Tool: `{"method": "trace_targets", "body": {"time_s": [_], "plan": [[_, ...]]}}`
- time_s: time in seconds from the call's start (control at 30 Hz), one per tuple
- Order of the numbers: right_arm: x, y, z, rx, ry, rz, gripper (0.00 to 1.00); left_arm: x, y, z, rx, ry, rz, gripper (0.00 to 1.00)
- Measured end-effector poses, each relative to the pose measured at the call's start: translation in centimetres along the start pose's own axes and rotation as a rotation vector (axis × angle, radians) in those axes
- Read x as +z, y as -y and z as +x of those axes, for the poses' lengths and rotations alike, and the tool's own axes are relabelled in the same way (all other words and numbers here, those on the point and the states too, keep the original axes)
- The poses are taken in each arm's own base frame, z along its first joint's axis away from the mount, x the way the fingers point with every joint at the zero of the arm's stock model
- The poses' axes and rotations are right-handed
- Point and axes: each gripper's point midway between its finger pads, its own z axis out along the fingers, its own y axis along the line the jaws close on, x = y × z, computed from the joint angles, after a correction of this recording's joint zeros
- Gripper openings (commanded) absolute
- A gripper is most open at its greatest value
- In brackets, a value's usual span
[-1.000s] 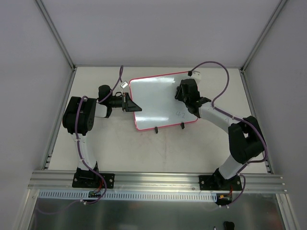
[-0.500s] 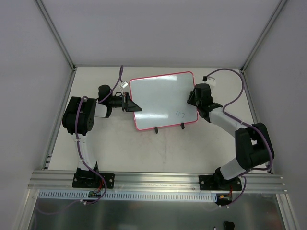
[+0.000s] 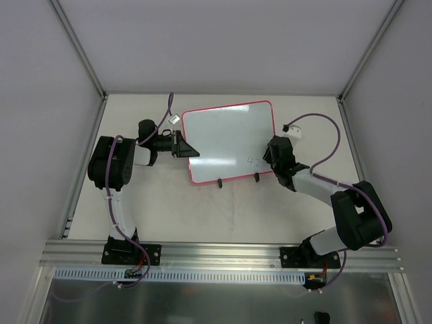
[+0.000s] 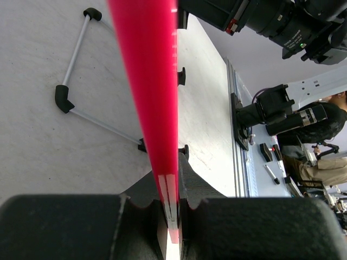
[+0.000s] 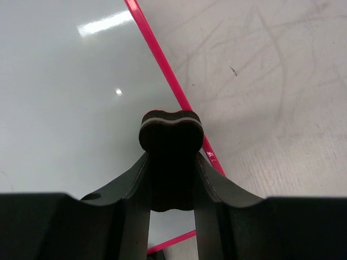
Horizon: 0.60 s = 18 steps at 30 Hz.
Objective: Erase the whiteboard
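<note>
Item, whiteboard (image 3: 226, 138): pink-framed, propped at a tilt on a stand on the bench (image 3: 223, 223) toward its far edge, about midway between the side edges. Faint writing (image 3: 254, 160) sits by the board's near right corner.

Item, my left pincer (image 3: 181, 146): clamped tight on the board's left frame edge.

Item, my right pincer (image 5: 171, 162): closed on a bone-shaped eraser (image 5: 171, 127), which sits at the board's right frame edge beside that corner.

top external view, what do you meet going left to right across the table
left arm → left fingers, clamped on the whiteboard's left edge → whiteboard → right fingers, holding the eraser at the whiteboard's right edge → right arm
</note>
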Motion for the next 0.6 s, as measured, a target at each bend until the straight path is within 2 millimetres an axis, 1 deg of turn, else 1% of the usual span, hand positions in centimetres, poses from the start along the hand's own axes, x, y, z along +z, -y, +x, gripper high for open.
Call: {"method": "trace_targets", "body": {"time_s": [0.17,0.3,0.47,0.6], "plan": [[-0.3,-0.2,0.6,0.0,0.012,0.0,0.0,0.0,0.0,0.0,0.001,0.0,0.0,0.0],[-0.8,-0.8,1.4,-0.021,0.009,-0.002,0.0,0.0,0.0,0.0,0.002,0.0,0.0,0.0],[-1.5,-2.3,2.9,-0.061,-0.009,-0.026,0.0,0.0,0.0,0.0,0.003,0.0,0.0,0.0],[-2.0,-4.1,3.7,-0.101,-0.025,-0.049,0.0,0.0,0.0,0.0,0.003,0.001,0.0,0.0]]}}
